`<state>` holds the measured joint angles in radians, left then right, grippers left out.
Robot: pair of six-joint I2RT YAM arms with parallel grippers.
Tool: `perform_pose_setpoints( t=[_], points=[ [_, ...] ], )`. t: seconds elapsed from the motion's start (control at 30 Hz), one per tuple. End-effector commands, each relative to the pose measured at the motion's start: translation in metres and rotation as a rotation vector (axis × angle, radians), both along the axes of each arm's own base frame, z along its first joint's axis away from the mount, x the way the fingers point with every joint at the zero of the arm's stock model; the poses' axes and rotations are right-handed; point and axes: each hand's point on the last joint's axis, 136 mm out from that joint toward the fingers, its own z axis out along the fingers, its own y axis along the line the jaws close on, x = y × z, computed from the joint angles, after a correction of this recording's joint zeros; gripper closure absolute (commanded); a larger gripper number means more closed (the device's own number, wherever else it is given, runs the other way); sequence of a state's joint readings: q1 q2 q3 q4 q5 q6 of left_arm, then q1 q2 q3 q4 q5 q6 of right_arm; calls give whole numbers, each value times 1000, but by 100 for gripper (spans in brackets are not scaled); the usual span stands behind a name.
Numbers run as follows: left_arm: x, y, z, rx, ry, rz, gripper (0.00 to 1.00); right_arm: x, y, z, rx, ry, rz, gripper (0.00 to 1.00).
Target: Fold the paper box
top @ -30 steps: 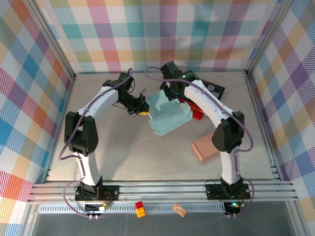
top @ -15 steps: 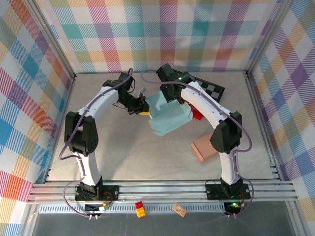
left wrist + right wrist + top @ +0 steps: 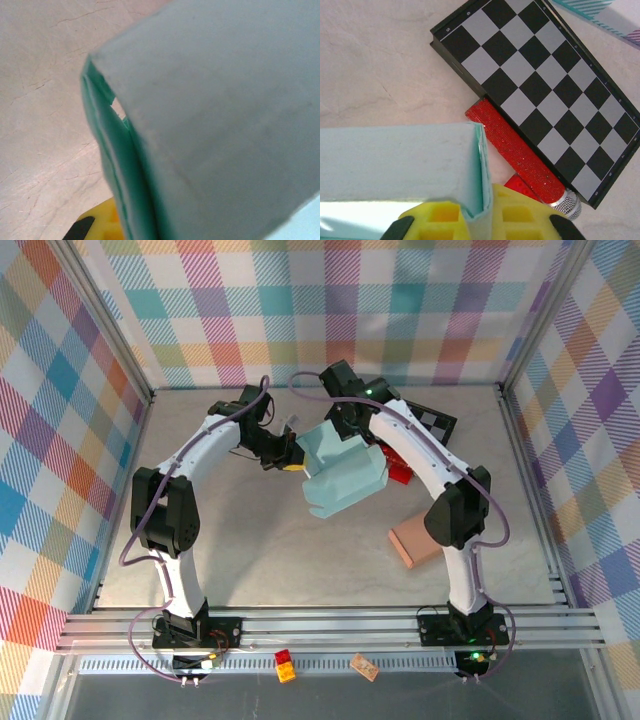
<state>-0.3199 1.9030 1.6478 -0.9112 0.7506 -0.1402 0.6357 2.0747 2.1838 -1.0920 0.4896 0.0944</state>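
Left gripper (image 3: 287, 458), well left of the chessboard (image 3: 432, 423), is clenched on the near-left edge of the paper box (image 3: 345, 478). The left wrist view shows a doubled teal wall against its yellow pad (image 3: 102, 224).

The box lies just left of the chessboard, a lopsided shell with its walls raised but not squared.

Right gripper (image 3: 350, 430) is clamped on the box wall nearest the chessboard, with paper pinched between its fingers (image 3: 520, 220).

Judgement: roughly midway — walls are up, squaring and tucking are left.

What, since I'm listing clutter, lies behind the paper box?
A red glittery stick lies along a chessboard. The paper box and the right arm cover whatever else lies there.
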Motion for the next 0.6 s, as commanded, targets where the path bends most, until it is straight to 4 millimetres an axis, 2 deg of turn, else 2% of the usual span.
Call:
perform_pose_setpoints(
  t=[0.0,0.27,0.43,0.57],
  points=[
    [-4,-9,9,-39,-11,-45,100,10,-4,5,7,-32,-48,99],
    [-1,-11,8,-26,-4,-27,100,11,-18,13,-178,-145,-155,100],
    [4,-13,9,-37,-8,-2,100,4,-4,21,-246,-213,-139,100],
    [5,-15,11,-42,-10,0,100,1,10,18,-264,-219,-101,100]
  ],
)
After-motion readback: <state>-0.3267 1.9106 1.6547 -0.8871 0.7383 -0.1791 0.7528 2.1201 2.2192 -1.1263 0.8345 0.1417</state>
